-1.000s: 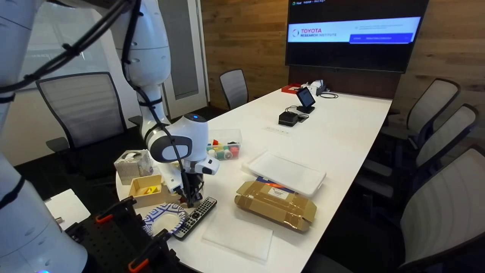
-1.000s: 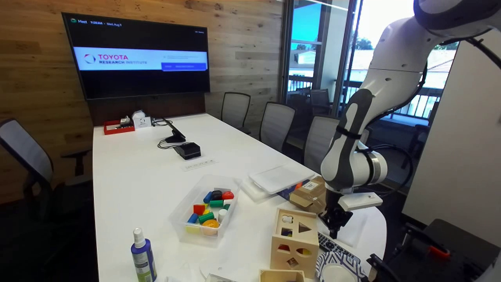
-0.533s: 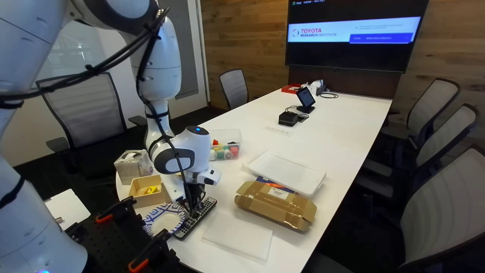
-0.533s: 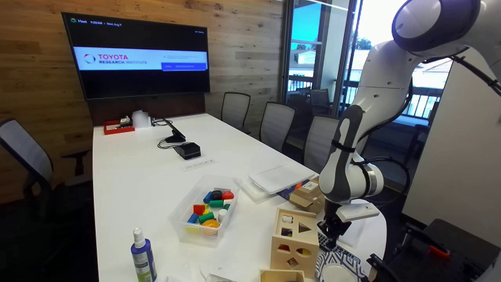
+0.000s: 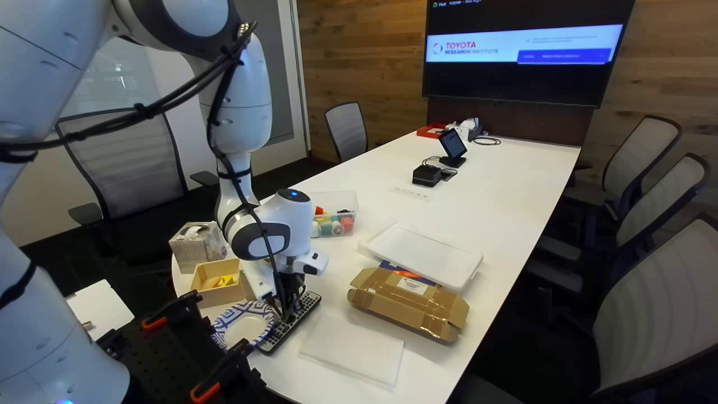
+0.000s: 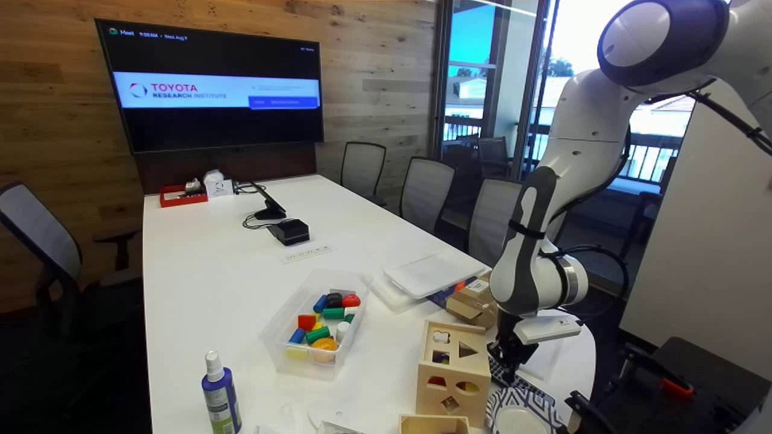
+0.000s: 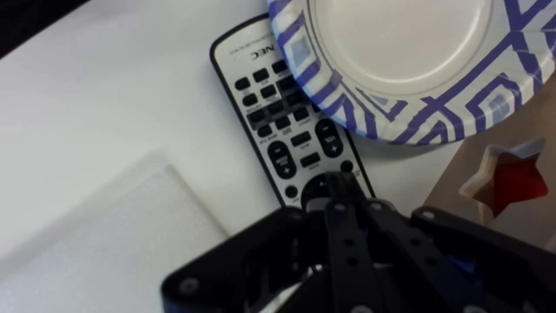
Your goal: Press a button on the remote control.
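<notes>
The remote control, a slim silver-grey bar with black edges and dark buttons, lies flat on the table. It also shows in both exterior views. A patterned paper plate overlaps one edge near its NEC end. My gripper is shut with nothing between its fingers. Its fingertips point down at the round dial in the remote's middle and cover part of it. In both exterior views the gripper reaches the remote's middle. Whether the tips touch or press a button I cannot tell. The gripper hides the half of the remote away from its NEC end in the wrist view.
A wooden shape box stands close beside the remote and gripper. A wooden tray lies near it. A white flat sheet and an open cardboard box lie on the remote's other side. A clear bin holds coloured blocks.
My gripper has come down onto the middle of the remote from above it, mostly in the earlier half second. It has shifted only slightly since. The remote and plate have not moved.
</notes>
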Available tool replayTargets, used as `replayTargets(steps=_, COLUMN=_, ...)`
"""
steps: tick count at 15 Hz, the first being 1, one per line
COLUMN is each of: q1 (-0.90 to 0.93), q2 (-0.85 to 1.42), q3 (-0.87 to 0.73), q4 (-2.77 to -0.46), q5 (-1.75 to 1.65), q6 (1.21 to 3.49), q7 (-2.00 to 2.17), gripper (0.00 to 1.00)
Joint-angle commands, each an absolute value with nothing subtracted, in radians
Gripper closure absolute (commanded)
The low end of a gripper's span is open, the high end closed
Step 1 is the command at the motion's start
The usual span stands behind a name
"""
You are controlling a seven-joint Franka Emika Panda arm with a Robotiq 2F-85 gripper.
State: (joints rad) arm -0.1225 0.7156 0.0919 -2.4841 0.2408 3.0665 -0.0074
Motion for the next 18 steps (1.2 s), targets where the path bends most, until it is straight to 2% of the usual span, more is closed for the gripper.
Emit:
replayTargets(steps=1, q1=-0.127, q2=0.749, q3=0.101, q4=-2.473, q5=0.221, q6=3.1, q7=0.034, gripper=1.0)
replayTargets(steps=11, q1=-0.142, q2=0.814, q3=0.146, q4=-2.401, q5=0.198, q6=3.103, q7=0.019, gripper=1.0)
replayTargets(steps=18, q1=-0.179, q2=0.665, q3=0.175, q4=-2.509, q5=0.197, q6=3.094, q7=0.016, gripper=1.0)
